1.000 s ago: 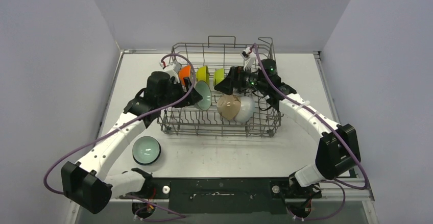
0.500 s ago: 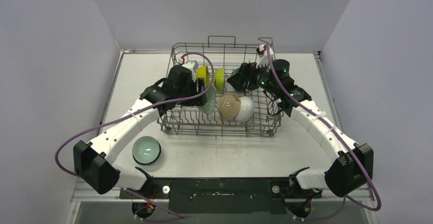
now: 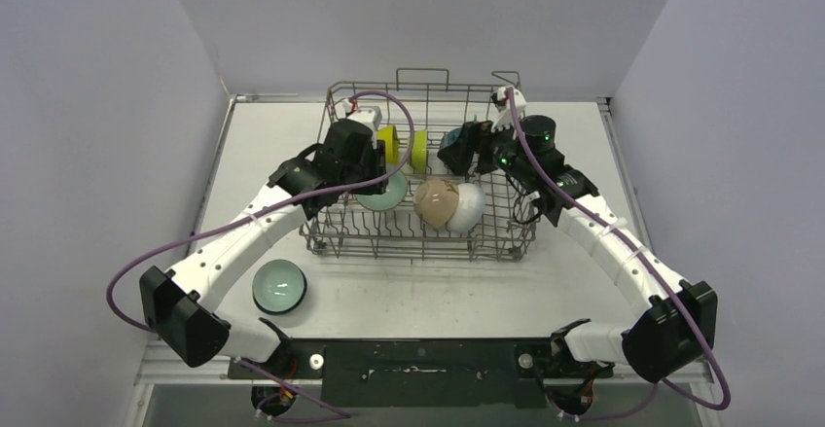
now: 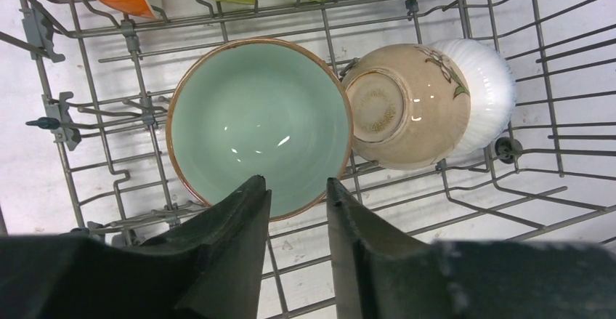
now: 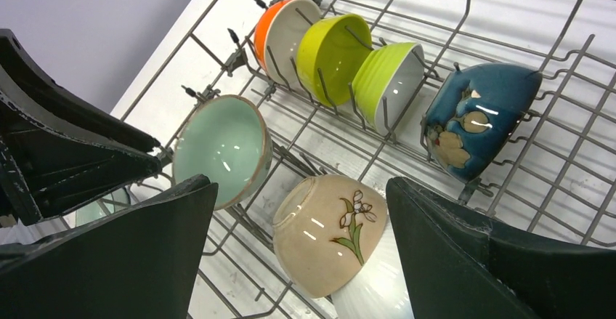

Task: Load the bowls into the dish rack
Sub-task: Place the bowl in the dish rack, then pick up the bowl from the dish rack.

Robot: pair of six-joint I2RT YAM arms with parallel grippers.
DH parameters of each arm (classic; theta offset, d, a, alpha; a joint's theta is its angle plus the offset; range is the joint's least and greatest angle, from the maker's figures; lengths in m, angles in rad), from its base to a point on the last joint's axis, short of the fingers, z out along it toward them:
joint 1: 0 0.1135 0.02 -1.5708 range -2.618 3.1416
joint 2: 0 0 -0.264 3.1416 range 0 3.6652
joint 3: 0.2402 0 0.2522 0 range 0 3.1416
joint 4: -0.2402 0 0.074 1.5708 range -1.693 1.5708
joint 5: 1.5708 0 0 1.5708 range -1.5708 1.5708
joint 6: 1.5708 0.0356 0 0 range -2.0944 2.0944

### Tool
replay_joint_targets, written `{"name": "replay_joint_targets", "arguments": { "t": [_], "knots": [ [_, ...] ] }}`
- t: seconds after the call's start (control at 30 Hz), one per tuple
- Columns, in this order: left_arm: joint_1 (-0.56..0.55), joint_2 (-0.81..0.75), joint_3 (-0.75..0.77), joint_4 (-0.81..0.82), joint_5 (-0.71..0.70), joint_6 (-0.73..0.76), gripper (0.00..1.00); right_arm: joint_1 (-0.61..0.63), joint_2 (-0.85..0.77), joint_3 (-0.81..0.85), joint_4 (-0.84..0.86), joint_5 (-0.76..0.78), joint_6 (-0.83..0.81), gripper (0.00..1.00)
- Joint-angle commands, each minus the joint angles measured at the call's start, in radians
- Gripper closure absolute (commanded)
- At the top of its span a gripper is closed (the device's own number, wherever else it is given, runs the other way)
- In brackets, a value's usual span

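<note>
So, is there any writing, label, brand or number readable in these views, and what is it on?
No readable text in any view.
beige bowl: a painted flower sprig only, no lettering.
dark blue bowl: pale painted motifs only, no lettering.
dish rack: bare wire, no tag or marking that can be made out.

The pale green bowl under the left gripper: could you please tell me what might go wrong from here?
The pale green bowl lies tilted, its rim close to the beige flowered bowl, and is not clearly seated between tines; it may slide or tip. The left gripper, open, has its fingertips close above that rim, so pulling away could nudge the bowl or catch the dish rack wires.
</note>
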Motion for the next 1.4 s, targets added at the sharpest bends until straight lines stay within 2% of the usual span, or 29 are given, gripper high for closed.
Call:
{"name": "replay_joint_targets", "arguments": {
  "t": [0.0, 0.13, 0.27, 0.47, 0.63, 0.87, 1.17, 1.37],
  "knots": [
    [-0.001, -0.040, 0.023, 0.011, -0.025, 0.013, 0.59, -0.003, 0.029, 0.014, 0.022, -0.066, -0.029, 0.10],
    [0.023, -0.083, -0.016, 0.033, -0.015, 0.005, 0.42, 0.023, 0.085, 0.040, 0.010, -0.138, -0.042, 0.10],
    [0.079, -0.156, -0.087, 0.089, 0.049, -0.017, 0.31, 0.100, 0.174, 0.112, -0.050, -0.118, -0.076, 0.08],
    [0.241, -0.310, -0.270, 0.247, 0.269, -0.115, 0.22, 0.173, 0.326, 0.213, -0.122, -0.072, -0.083, 0.02],
    [0.300, -0.389, -0.365, 0.328, 0.338, -0.151, 0.19, 0.195, 0.412, 0.264, -0.123, -0.073, -0.064, 0.15],
    [0.319, -0.421, -0.392, 0.354, 0.379, -0.160, 0.17, 0.206, 0.504, 0.309, -0.125, -0.062, -0.036, 0.43],
    [0.364, -0.452, -0.445, 0.428, 0.454, -0.222, 0.06, 0.206, 0.537, 0.312, -0.086, -0.079, -0.002, 0.92],
    [0.435, -0.465, -0.544, 0.580, 0.605, -0.371, 0.03, 0.176, 0.466, 0.261, -0.014, -0.110, 0.031, 0.95]
  ]
}}
